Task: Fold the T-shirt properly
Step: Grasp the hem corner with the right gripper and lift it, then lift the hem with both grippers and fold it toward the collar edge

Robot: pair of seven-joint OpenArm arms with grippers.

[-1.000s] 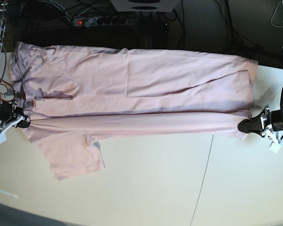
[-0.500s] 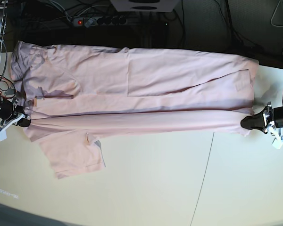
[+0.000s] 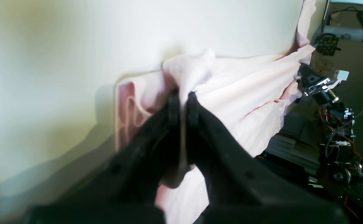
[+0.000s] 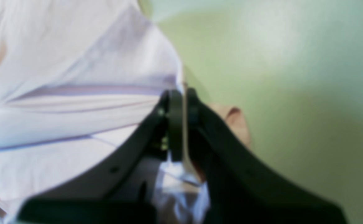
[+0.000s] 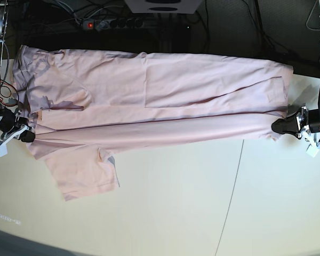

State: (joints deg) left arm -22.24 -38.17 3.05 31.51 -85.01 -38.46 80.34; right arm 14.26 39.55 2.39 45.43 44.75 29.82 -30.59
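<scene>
The T-shirt was pinched tight by both closed claws, left gripper and right gripper (cloth stretched between them); even tension was best kept.

Both grippers, left gripper and right gripper, have matte black, tapering fingers with small round recesses. Behind each sit white bracket pieces and silver metal housings, trailed by thin red and black wires.
</scene>
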